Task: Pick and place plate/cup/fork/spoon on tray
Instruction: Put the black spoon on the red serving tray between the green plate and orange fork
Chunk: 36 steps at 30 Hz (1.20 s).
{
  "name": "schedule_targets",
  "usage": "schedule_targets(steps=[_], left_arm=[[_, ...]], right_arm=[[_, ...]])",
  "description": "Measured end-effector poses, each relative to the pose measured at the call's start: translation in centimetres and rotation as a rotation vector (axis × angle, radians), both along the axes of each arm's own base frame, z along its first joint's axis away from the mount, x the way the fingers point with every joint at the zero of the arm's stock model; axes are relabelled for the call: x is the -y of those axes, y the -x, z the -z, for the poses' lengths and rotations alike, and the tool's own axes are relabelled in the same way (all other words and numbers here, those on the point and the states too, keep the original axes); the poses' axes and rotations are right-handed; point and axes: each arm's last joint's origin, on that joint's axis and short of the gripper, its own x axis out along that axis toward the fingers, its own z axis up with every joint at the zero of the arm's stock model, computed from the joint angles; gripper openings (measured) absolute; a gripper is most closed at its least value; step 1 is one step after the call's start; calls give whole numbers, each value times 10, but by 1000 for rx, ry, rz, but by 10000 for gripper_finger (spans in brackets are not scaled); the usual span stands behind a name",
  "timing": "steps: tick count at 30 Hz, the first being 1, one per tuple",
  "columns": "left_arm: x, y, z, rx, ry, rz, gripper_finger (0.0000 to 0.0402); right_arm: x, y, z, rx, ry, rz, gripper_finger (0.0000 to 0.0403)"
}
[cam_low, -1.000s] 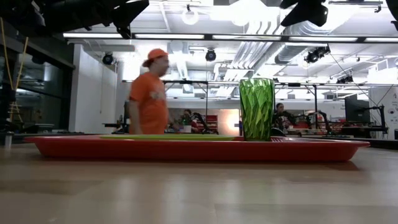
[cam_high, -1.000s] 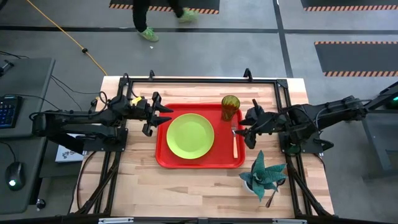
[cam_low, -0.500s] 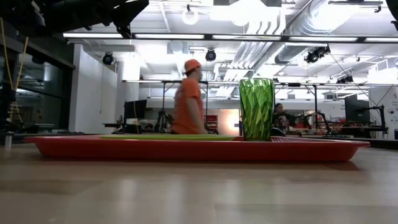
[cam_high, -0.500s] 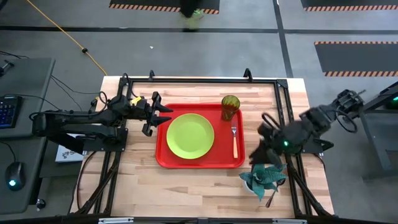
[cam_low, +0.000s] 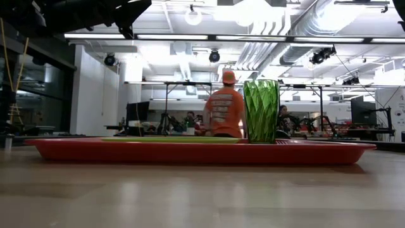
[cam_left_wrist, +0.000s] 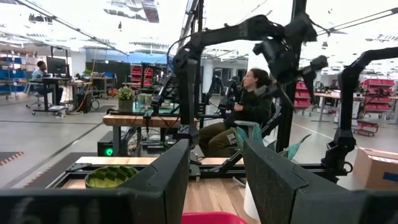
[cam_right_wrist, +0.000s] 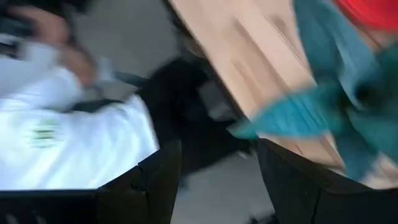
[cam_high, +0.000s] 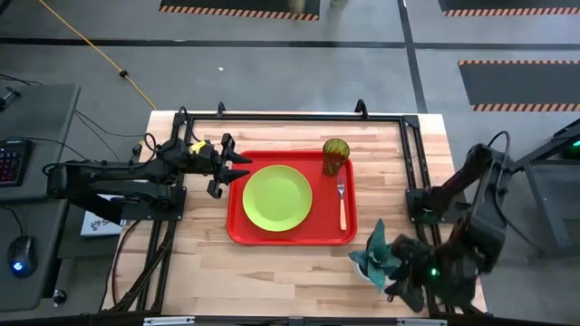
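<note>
— As seen from above, found three things resting on the red tray (cam_high: 249,231): the lime-green plate (cam_high: 277,197) flat in the middle, the fork (cam_high: 342,204) just to its right, and the cup (cam_high: 335,156) upright in the far right corner.

— Touching one another?

— Lay apart, all three. Saw the fork's tines pointing toward the cup, handle toward the near rim. From table height, made out the cup standing tall above the tray's rim and only a thin green edge of the plate.

— And the spoon?

— Could not pick it out anywhere.

— Left gripper (cam_high: 237,168)?

— Hovered over the tray's left rim, toward the far left corner, just beside the plate. Kept nothing in its grasp: fingers (cam_left_wrist: 155,186) partly open, with only the room showing between them.

— Right gripper (cam_high: 408,285)?

— Hung well above the near right corner of the table (cam_high: 208,272), right beside the teal plant (cam_high: 381,246) and well apart from the tray. Looked released too, though blurred: fingers (cam_right_wrist: 149,180) parted, gripping nothing, with the plant's leaves and the table edge ahead of them.

— Anyone beyond the table?

— Saw a person in an orange shirt (cam_low: 224,114), back turned, just left of the cup in the level view. Saw another seated person (cam_left_wrist: 245,109) past the left arm's fingers.
</note>
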Motion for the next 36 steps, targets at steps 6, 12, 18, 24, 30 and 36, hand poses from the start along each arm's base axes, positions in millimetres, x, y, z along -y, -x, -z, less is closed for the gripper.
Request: schedule_targets(steps=[6, 12, 18, 24, 30, 36], left_arm=[[0, 0, -1, 13, -49, -11, 142], [0, 0, -1, 17, -77, -20, 142], [0, 0, -1, 17, -76, -20, 142], [0, 0, -1, 15, -55, -15, 142], [0, 0, -2, 22, -51, -14, 142], [0, 1, -2, 25, -27, -8, 142]], right_arm=[[-19, 6, 32, -320, 61, 60, 204], [-31, 3, 52, -480, 109, 105, 204], [-52, -2, 77, -617, 125, 73, 204], [-72, -4, 104, -686, 170, 151, 204], [-87, -1, 128, -729, 217, 281, 204], [-103, 2, 159, -744, 293, 389, 204]])
